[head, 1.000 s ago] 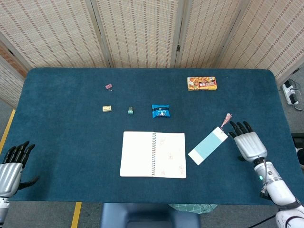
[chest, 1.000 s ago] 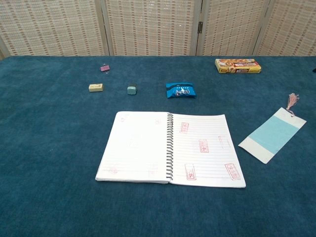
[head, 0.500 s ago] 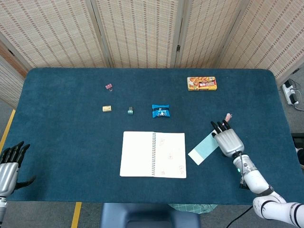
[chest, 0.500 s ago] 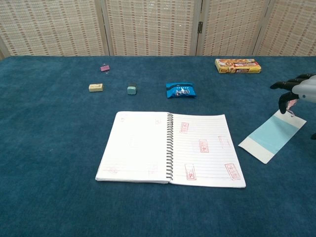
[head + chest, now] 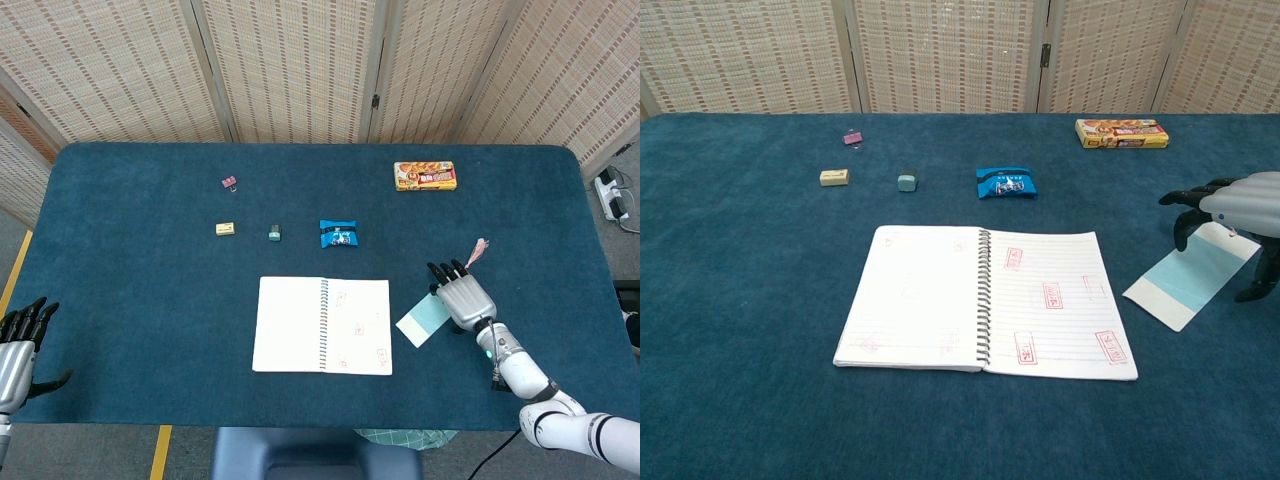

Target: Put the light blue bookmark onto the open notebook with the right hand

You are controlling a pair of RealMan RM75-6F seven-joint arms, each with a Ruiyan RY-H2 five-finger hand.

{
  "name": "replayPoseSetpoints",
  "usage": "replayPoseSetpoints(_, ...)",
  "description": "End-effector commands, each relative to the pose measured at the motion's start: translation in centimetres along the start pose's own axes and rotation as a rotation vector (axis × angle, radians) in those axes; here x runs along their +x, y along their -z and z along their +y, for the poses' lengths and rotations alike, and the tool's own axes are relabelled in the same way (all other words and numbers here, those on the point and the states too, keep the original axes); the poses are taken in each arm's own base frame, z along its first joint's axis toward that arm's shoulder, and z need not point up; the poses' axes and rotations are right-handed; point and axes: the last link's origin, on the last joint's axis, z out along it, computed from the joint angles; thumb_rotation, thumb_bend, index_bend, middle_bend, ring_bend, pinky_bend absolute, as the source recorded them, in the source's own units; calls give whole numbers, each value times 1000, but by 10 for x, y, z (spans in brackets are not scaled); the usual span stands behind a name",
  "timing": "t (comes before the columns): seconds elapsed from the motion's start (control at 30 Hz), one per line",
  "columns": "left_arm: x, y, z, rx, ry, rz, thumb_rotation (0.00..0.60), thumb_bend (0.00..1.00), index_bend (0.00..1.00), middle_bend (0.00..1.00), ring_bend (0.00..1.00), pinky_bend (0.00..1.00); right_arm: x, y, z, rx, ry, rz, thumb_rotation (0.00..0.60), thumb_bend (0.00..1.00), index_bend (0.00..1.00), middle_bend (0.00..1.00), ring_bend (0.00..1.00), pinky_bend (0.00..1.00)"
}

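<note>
The light blue bookmark (image 5: 422, 320) (image 5: 1185, 281) lies flat on the blue cloth just right of the open notebook (image 5: 322, 325) (image 5: 983, 300), its pink tassel (image 5: 477, 249) pointing away. My right hand (image 5: 462, 296) (image 5: 1230, 208) hovers over the bookmark's far half, palm down, fingers spread and curved downward, holding nothing. From the chest view the fingertips look slightly above the card. My left hand (image 5: 20, 340) is held raised at the table's near left edge, fingers apart and empty.
Beyond the notebook sit a blue snack packet (image 5: 338, 233), a small teal block (image 5: 274, 233), a yellow eraser (image 5: 226, 229) and a pink clip (image 5: 229, 182). An orange box (image 5: 425, 176) lies at the far right. Wicker screens stand behind the table (image 5: 120, 290).
My right hand has moved left from beside the bookmark's tassel end to over the bookmark, covering its far half. The left hand drifted slightly left. The bookmark has not moved.
</note>
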Motion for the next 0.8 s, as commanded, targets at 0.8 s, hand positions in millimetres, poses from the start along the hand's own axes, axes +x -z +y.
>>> replayPoseSetpoints(0.8, 0, -2, -2, 9, -3, 7, 600, 229, 0, 0, 0, 0, -1, -19, -11, 22, -32, 38, 600, 147, 500, 0, 0, 0)
